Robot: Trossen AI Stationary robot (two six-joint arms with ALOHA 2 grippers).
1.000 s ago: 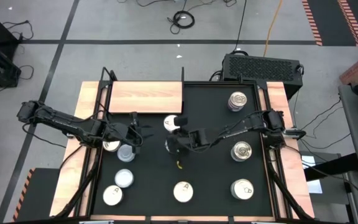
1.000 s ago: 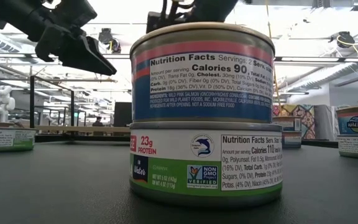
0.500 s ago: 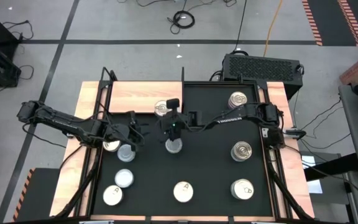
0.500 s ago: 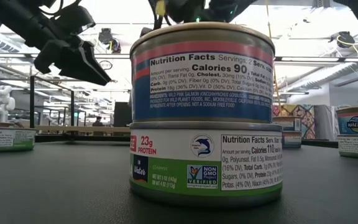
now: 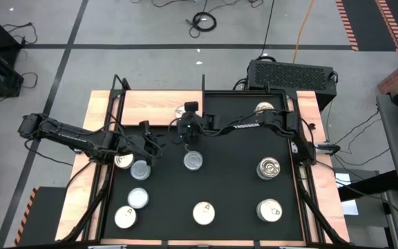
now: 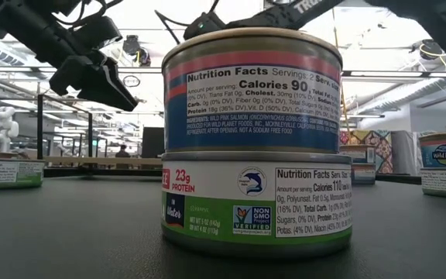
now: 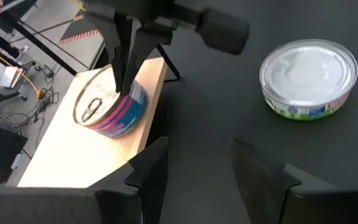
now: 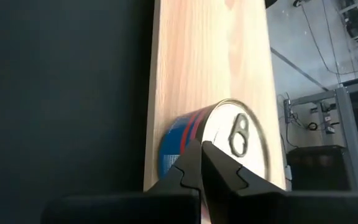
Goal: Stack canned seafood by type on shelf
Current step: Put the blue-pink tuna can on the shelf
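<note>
A tin of canned seafood (image 7: 107, 111) with a blue and pink label and a gold pull-tab lid is at the right end of the shelf (image 5: 150, 107), the pale wooden board at the far left. My right gripper (image 5: 187, 116) is shut on this tin. My left gripper (image 5: 154, 142) hangs open over the mat's left part, just past a cream-lidded tin (image 5: 123, 160) and a silver-lidded one (image 5: 140, 168). Nothing is between its fingers. A silver-lidded tin with a green label (image 7: 308, 74) stands on the mat near the shelf. My right gripper pinches the tin's rim (image 7: 118, 93) between its two shut fingers (image 8: 191, 163), on the side that faces the mat. The fingers slant down onto it from the table's right. The tin is upright, its lid up, and its bottom seems to rest on the shelf.
Several more tins stand about the black mat (image 5: 233, 187). A stack of two (image 6: 254, 139) is at the near middle, two (image 5: 268, 168) are on the right, and one (image 5: 262, 107) at the far right is half hidden by my right arm. The shelf's left part is bare.
My right gripper has carried the pull-tab tin from over the middle of the mat toward the far left, onto the shelf's right end, and sunk a little. It has stayed shut on the tin, which has kept upright.
</note>
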